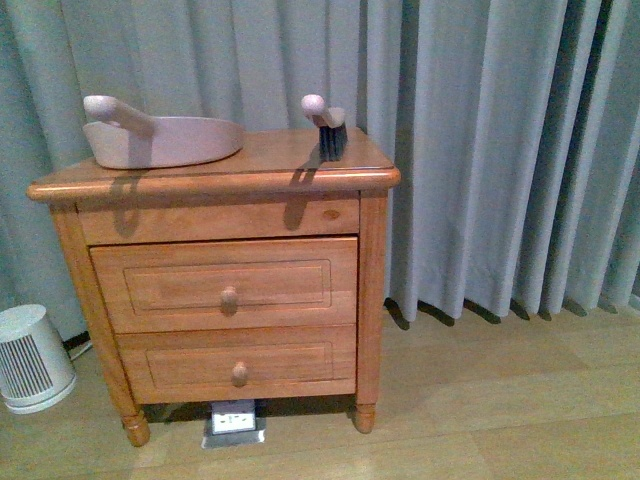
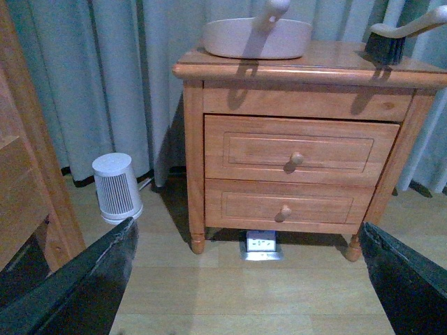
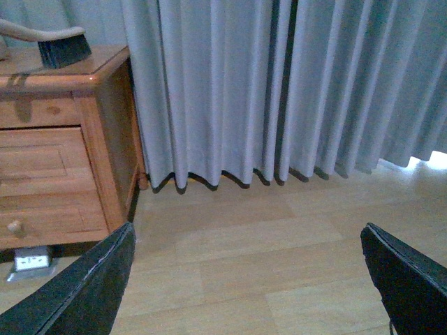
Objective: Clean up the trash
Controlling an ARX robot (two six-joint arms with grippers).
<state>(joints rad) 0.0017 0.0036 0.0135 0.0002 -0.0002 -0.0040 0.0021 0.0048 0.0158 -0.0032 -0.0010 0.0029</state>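
Note:
No crumpled white trash wad shows in any view. A beige-pink dustpan (image 1: 160, 138) lies on top of a wooden nightstand (image 1: 225, 285), with a small hand brush (image 1: 328, 128) beside it at the right end. The dustpan (image 2: 257, 36) and brush (image 2: 394, 38) also show in the left wrist view; the brush (image 3: 59, 45) shows in the right wrist view. My left gripper (image 2: 251, 279) is open and empty above the floor in front of the nightstand. My right gripper (image 3: 251, 279) is open and empty above bare floor to the right of it. Neither arm shows in the front view.
Grey curtains (image 1: 500, 150) hang behind and to the right. A small white ribbed appliance (image 1: 30, 358) stands on the floor left of the nightstand. A small silver device with a display (image 1: 233, 422) sits under it. A wooden furniture edge (image 2: 28, 153) is close to my left gripper.

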